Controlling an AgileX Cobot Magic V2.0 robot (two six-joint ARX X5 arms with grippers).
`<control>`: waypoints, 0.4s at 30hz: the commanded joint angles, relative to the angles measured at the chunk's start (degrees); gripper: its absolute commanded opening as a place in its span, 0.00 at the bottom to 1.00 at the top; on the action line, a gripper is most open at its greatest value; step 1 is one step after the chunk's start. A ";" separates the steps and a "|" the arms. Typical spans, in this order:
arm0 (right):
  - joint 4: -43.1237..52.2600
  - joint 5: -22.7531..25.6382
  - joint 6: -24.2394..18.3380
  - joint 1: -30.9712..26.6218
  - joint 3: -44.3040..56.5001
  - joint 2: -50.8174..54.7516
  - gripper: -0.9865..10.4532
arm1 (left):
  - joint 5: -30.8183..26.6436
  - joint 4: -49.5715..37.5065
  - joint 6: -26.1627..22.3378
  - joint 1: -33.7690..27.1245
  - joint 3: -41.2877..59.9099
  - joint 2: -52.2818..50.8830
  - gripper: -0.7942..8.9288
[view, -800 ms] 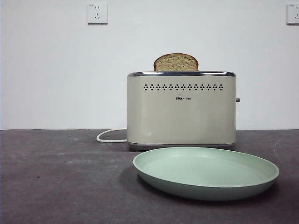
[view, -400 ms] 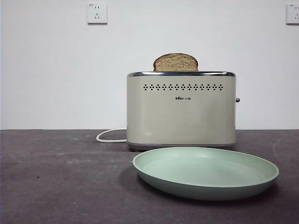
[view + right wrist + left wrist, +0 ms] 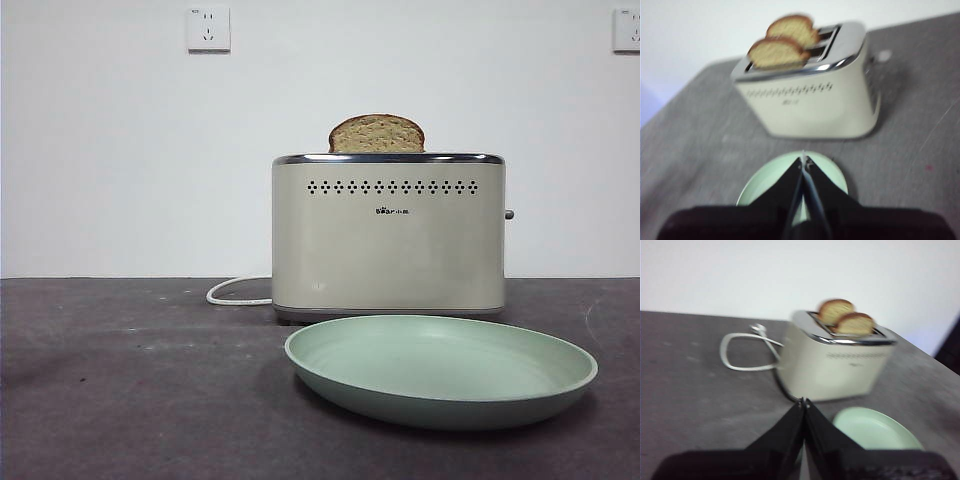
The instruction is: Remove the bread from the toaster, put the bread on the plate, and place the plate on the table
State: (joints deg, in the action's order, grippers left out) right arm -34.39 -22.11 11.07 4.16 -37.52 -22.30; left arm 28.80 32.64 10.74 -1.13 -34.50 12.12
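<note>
A cream toaster [image 3: 388,236] is standing on a dark grey-brown table [image 3: 130,390] in front of a plain white wall [image 3: 120,150], with two wall sockets [image 3: 208,28] showing high up on it. In the front view, one slice of bread [image 3: 377,134] is poking up out of the chrome top of the toaster, tan and speckled with a brown crust. Both wrist views are showing two slices sitting upright in the two slots, one behind the other; the second slice [image 3: 836,311] is hiding behind the first in the front view. A white cord [image 3: 238,292] is looping away from the toaster across the table. A pale green plate [image 3: 440,371] is lying flat on the table just in front of the toaster, close to it but not touching it, and holding nothing. Neither arm is appearing in the front view. The left gripper [image 3: 803,402] is hanging above the table on the near side of the toaster, its two black jaws pressed together with nothing between them. The right gripper [image 3: 803,160] is hanging on the near side of the plate, its jaws likewise together and gripping nothing. Both wrist views are blurred.
</note>
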 commanded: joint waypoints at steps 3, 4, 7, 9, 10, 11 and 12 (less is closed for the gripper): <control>-13.42 -0.72 -8.39 0.13 -11.26 -6.29 0.08 | 5.14 6.99 -5.01 -0.09 -6.71 4.72 0.07; -16.39 -0.72 -9.46 0.13 -13.49 -7.54 0.08 | 6.08 8.83 -5.53 -0.09 -8.17 5.75 0.07; -24.06 -0.72 -11.61 0.13 -18.88 -10.60 0.08 | 7.52 14.05 -8.17 -0.09 -11.91 8.33 0.07; -26.95 -0.72 -12.79 0.13 -20.83 -11.74 0.08 | 7.52 16.09 -9.40 -0.09 -13.44 9.20 0.07; -27.91 -0.72 -13.27 0.13 -21.55 -12.13 0.08 | 7.52 16.85 -9.94 -0.09 -14.10 9.49 0.07; -28.06 -0.72 -13.29 0.13 -21.79 -12.31 0.08 | 7.52 17.16 -9.99 -0.09 -14.47 9.62 0.07; -28.04 -0.72 -13.29 0.13 -21.84 -12.33 0.08 | 7.61 17.27 -9.94 -0.09 -14.75 9.68 0.07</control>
State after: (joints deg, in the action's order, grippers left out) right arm -62.39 -22.59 -0.95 4.16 -59.20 -34.54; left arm 36.16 49.87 2.42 -1.13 -48.99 21.82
